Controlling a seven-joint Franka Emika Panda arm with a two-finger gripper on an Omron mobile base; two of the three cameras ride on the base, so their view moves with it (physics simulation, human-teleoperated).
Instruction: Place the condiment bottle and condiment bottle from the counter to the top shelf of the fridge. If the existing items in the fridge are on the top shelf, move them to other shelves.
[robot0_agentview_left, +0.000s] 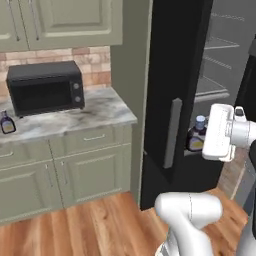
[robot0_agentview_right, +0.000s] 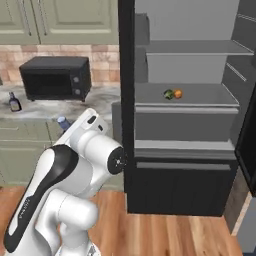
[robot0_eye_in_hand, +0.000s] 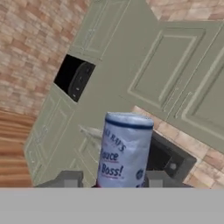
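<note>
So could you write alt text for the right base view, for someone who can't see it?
A white robot arm stands before an open black fridge with grey shelves; a broccoli floret and an orange vegetable sit on a middle shelf. Left, a condiment bottle and microwave rest on the marble counter.

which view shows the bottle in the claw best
The left base view: the held bottle shows its cap, dark body and label beside the claw. The hand view shows just its labelled upper part close up; the right base view shows just its cap.
</note>
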